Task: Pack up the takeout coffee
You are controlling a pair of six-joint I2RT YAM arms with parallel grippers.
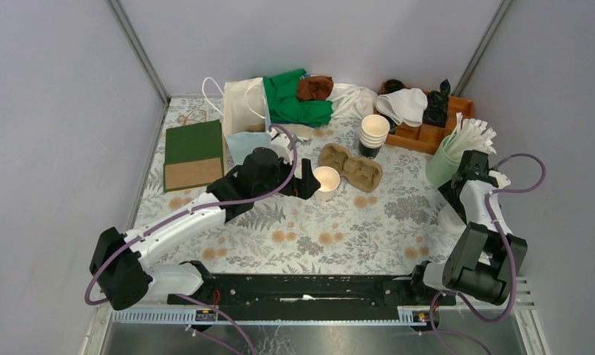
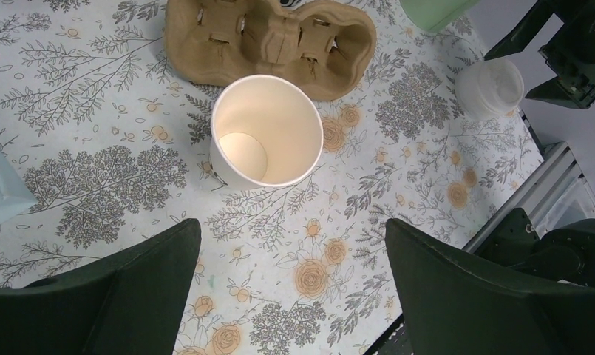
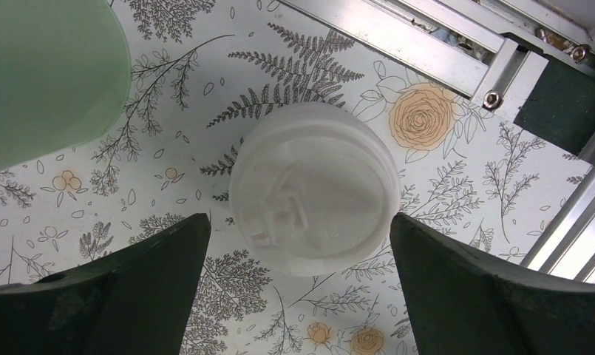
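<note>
Now our left gripper hangs with jaws spread wide over the paper cup, which is lidless with its bare bottom showing. It stands just below the pulp tray, with open cloth around it. Our right gripper, likewise released, hovers over the white lid (flat on the cloth), between the green tumbler upper left and the aluminium rail upper right.

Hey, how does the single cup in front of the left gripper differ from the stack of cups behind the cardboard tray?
The single cup is one cup, standing at the near-left end of the pulp tray. The stack of cups is several nested, taller, and stands on the tray's far side. Both are upright and lidless.
</note>
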